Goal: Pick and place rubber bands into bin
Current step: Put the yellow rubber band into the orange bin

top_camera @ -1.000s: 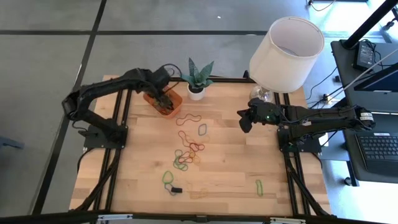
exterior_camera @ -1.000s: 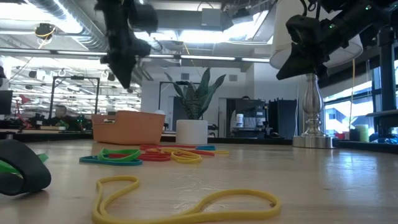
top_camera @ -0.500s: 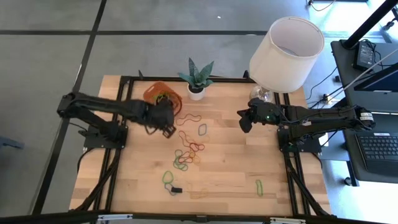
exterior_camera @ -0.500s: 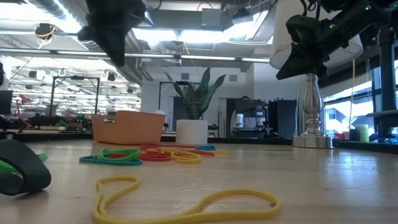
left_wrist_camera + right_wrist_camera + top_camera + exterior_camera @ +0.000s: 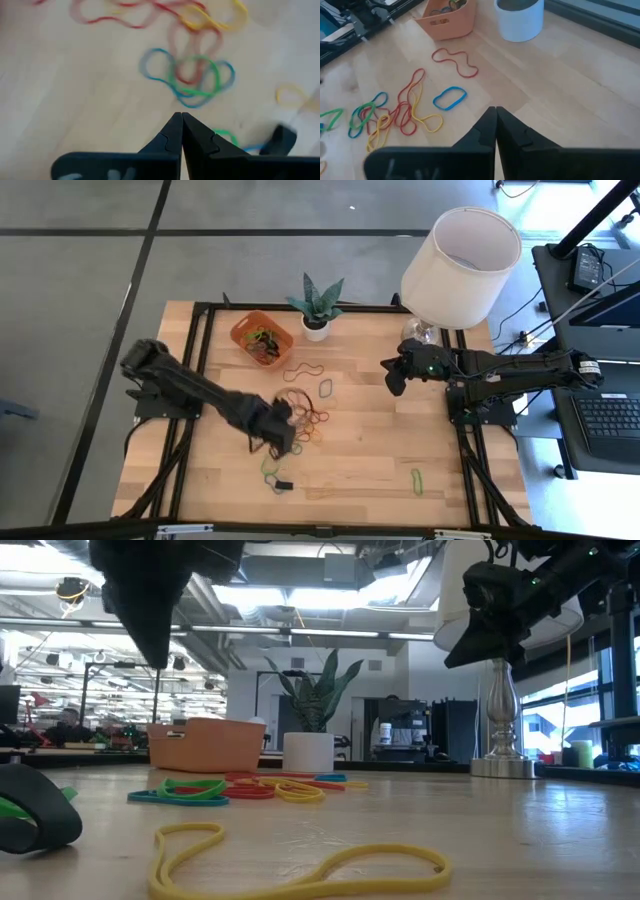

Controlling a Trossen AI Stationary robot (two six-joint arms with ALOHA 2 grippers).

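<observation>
From above, the left gripper (image 5: 281,427), clenched and empty, hangs over the rubber bands (image 5: 303,423) mid-table, far nearer them than the right gripper (image 5: 392,375). Its wrist view shows green-blue loops (image 5: 195,80) just ahead.

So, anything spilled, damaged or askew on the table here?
Nothing stands out. The bin sits flat with bands inside, the plant pot and lamp stand upright, and the loose rubber bands are simply those still to be collected.

No readable txt, labels, brands or nos. anywhere in these views.
</observation>
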